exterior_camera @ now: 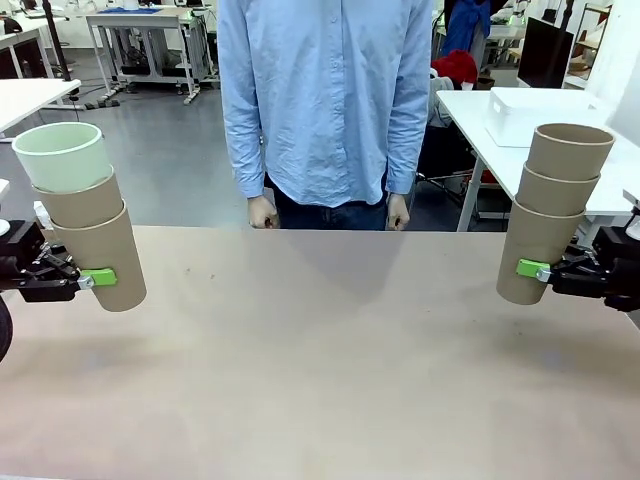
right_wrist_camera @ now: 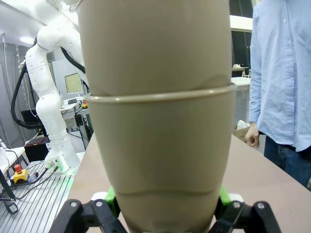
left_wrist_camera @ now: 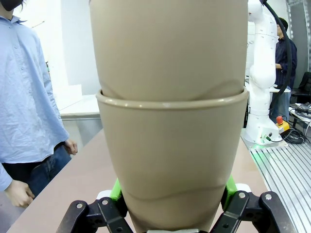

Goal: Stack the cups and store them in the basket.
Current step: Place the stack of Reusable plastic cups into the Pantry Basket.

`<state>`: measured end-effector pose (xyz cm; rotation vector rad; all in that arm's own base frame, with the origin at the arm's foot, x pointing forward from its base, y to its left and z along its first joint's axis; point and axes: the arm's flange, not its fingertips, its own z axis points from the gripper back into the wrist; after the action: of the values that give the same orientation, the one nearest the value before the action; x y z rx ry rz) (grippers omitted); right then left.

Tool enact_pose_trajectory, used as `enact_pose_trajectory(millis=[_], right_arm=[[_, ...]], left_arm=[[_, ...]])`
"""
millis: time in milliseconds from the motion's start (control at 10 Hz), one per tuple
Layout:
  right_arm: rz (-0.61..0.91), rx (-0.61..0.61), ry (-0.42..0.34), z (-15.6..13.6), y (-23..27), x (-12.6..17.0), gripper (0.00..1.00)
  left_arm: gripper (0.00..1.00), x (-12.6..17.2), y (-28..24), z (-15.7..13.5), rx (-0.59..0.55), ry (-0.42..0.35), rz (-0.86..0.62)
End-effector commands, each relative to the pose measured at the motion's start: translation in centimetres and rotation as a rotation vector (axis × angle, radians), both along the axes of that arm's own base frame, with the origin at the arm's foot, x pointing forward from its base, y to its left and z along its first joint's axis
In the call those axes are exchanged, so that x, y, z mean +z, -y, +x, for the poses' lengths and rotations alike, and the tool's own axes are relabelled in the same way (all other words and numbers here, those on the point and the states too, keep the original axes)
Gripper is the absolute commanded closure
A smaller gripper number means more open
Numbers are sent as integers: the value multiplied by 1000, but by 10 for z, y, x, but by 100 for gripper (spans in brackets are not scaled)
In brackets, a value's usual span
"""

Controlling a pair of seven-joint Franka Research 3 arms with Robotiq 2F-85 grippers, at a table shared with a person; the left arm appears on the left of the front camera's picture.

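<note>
Stacking looks partly done: two stacks of three are held at opposite sides of the table (exterior_camera: 320, 360), each leaning outward and seemingly lifted clear of it. The left end effector (exterior_camera: 97, 276) is clamped on the bottom cup of the left stack (exterior_camera: 88, 230), two brown cups capped by the mint-green cup (exterior_camera: 62, 155). The right end effector (exterior_camera: 537, 269) is pinched on the lowest cup of the right stack (exterior_camera: 556, 210), three brown cups nested. Every lower cup is filled by the one above; the top mouths look empty. Next, one stack would probably have to be lined up over the other's open mouth and lowered in — or each carried to the basket.
</note>
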<state>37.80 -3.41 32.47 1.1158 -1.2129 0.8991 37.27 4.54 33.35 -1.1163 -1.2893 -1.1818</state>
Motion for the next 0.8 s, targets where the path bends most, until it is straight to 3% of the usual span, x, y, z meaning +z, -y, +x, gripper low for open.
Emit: enact_pose_trajectory(millis=[0,700], right_arm=[[4,-7,8,2,-3,5,16],[4,-7,8,2,-3,5,16]], left_arm=[[15,5,3,0,3,0,-9],[15,5,3,0,3,0,-9]])
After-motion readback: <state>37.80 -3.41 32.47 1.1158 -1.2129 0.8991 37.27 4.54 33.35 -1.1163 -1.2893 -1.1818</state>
